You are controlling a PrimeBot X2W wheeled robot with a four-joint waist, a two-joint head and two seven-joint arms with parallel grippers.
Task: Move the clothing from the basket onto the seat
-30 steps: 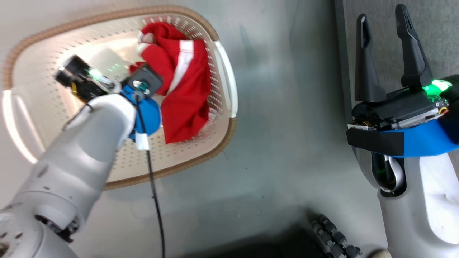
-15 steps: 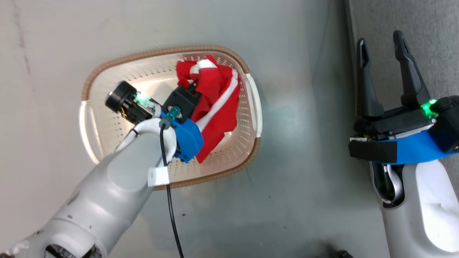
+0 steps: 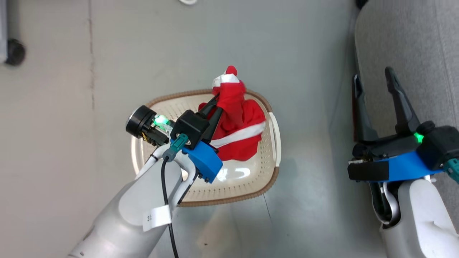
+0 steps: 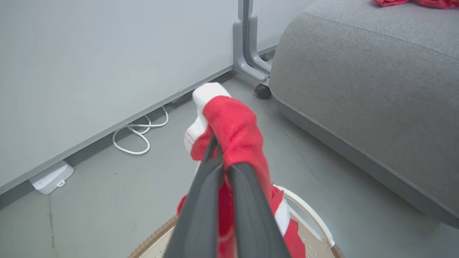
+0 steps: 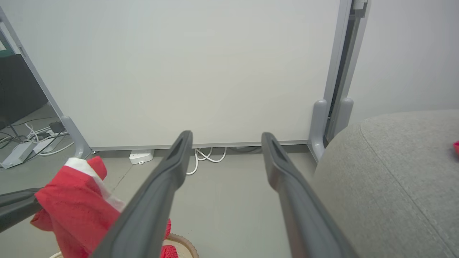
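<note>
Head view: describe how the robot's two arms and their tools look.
The left arm and right arm are smooth pale grey shells, each with a blue wrist bracket and black housing lit green. The left tool and right tool have two long dark tapering fingers. A black cable with a teal plug and white label runs along the left arm.

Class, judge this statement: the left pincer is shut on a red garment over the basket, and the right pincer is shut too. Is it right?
Not quite. The right pincer is open, spread wide with nothing in it, as the right wrist view shows. The left pincer is indeed shut on the red garment over the basket.
</note>
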